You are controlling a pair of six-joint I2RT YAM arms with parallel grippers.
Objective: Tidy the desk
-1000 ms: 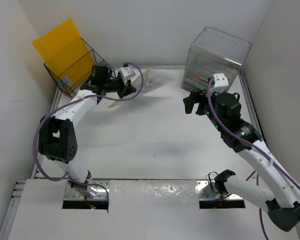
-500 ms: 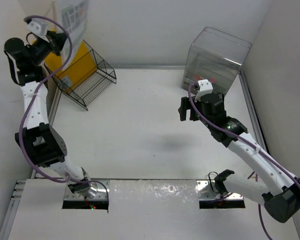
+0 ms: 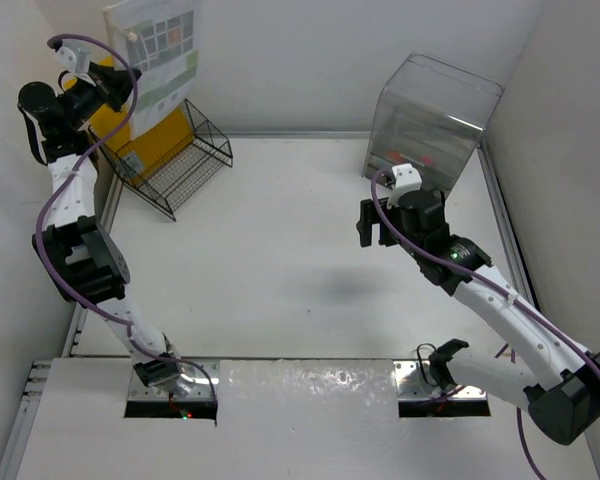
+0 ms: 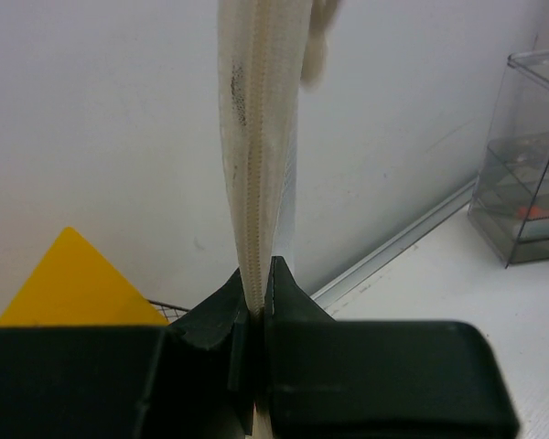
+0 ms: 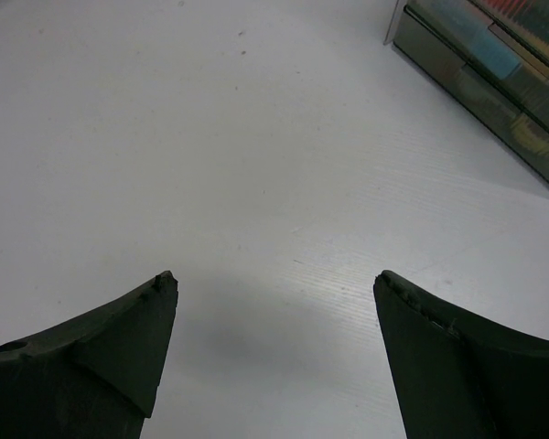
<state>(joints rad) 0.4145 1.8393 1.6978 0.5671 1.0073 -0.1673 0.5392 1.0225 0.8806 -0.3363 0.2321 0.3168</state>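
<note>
Top external: desk (image 3: 280, 290) looks almost tidy, left gripper (image 3: 118, 85) pinching a pouch (image 3: 158, 45) above the wire rack (image 3: 185, 160), right gripper (image 3: 378, 222) gaping empty.

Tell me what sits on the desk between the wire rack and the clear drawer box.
Nothing: the top view shows bare white desk between the wire rack and the clear drawer box.

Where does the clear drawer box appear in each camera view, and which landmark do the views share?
Top external: the clear drawer box stands upper right, in the far right corner of the desk.
Left wrist: box at right edge, mid-height, cut off.
Right wrist: box in upper right corner, partly cut off.
Shared landmark: the white desk beneath it.
</note>
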